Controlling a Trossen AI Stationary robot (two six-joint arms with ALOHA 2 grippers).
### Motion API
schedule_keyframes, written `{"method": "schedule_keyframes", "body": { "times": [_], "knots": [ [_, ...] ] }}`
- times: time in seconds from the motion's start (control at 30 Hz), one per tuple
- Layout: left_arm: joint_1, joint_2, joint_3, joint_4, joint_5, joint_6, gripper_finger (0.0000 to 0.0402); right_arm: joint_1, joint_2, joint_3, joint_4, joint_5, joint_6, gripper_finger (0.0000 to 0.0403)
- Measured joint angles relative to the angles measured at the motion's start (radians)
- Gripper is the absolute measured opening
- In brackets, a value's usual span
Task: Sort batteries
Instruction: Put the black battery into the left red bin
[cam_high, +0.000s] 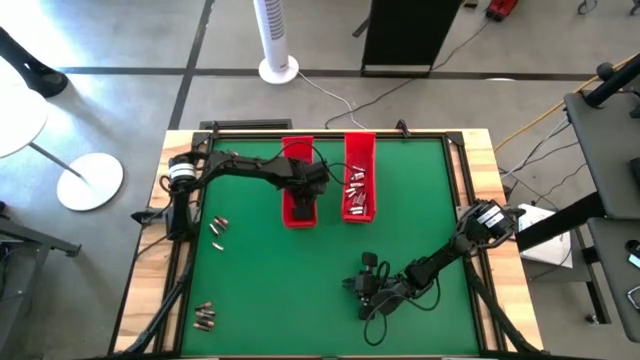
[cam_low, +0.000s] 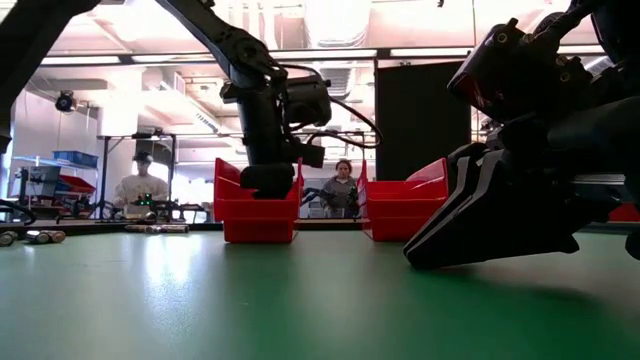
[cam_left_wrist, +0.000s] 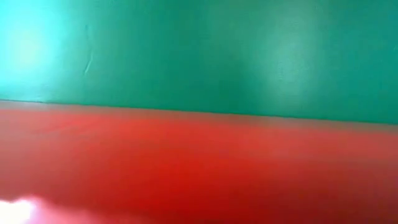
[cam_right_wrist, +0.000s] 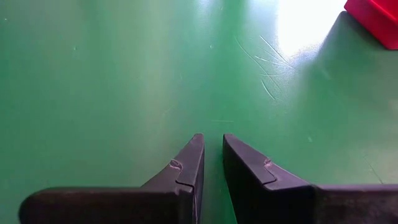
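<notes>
Two long red trays stand side by side at the far middle of the green mat. The right tray holds several small batteries. My left gripper points down into the near end of the left tray. The left wrist view shows only that tray's red surface and the mat. More loose batteries lie on the mat at the left and the near left. My right gripper waits low over the mat at the near right. It is shut to a narrow slit with nothing in it.
A corner of the left tray shows ahead of my right gripper. Black cables trail on the mat beside that arm. Two people sit in the room beyond the far edge. Bare mat lies at the near middle.
</notes>
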Motion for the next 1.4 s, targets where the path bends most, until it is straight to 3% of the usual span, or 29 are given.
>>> {"method": "schedule_keyframes", "body": {
  "times": [0.93, 1.4],
  "knots": [
    [-0.006, 0.001, -0.001, -0.001, 0.006, 0.025, 0.0066, 0.000, 0.000, 0.000, 0.000, 0.000, 0.000, 0.0052],
    [-0.009, -0.037, -0.005, -0.017, 0.014, 0.024, 0.0123, 0.000, 0.000, 0.000, 0.000, 0.000, -0.001, 0.0052]
  ]
}}
